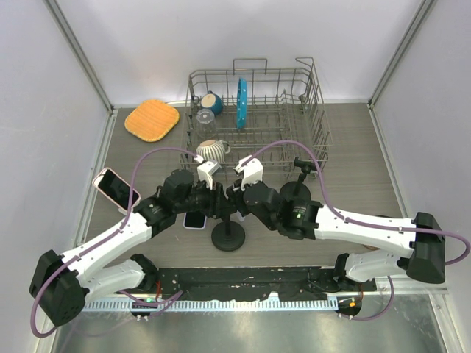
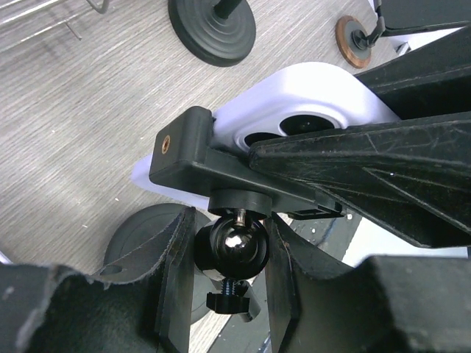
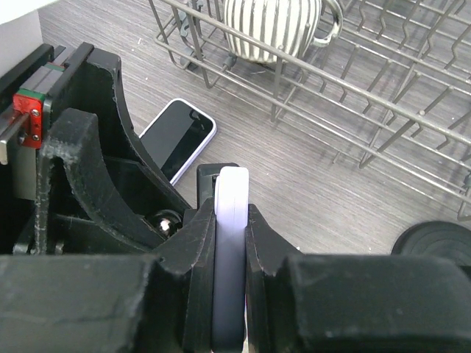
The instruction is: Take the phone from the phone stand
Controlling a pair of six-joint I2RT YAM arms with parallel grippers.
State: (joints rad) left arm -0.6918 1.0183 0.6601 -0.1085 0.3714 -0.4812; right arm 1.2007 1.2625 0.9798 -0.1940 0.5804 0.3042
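The phone (image 3: 232, 193) is held edge-on in the clamp (image 2: 193, 156) of the stand (image 1: 228, 237), above the table (image 1: 353, 169) at the centre where the 2 arms meet — it is not yet out. The right gripper (image 3: 230, 243) is clenched on the phone's thin white edge, with its 2 fingers (image 3: 193, 246) pressed against either face. The left gripper (image 2: 232, 254) is closed around the stand's ball joint (image 2: 239, 243) just under the clamp — the stand is grasped there, not the phone.
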